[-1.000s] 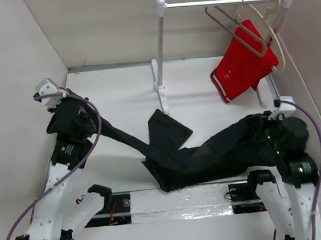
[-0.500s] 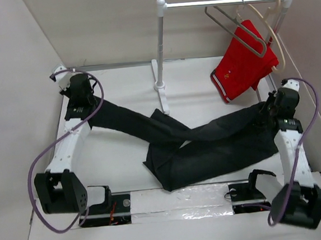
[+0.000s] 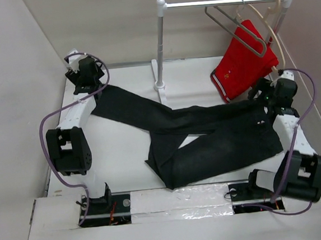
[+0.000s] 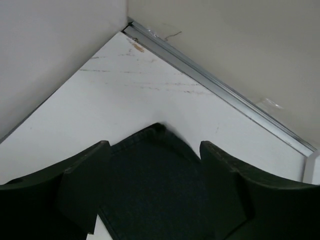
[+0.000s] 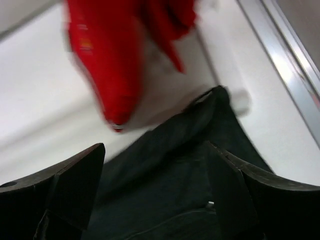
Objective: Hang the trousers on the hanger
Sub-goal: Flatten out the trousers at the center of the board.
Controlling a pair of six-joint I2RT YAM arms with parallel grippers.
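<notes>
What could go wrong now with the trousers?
The left gripper and right gripper are both open over the trousers, so a weak grab could let the cloth slip. One leg is folded over near the front and may bunch up when lifted. The hanger hangs right beside the red shorts, which might get knocked.

No text, label, brand, number or sign is showing clearly enough to be read in any view. A tiny pale speck (image 3: 260, 123) is sitting on the trousers (image 3: 207, 144) near their right end, too small to tell whether it bears writing. A smeared orange patch (image 5: 85, 45) is showing on the red shorts (image 5: 107, 75), too blurred to read.
</notes>
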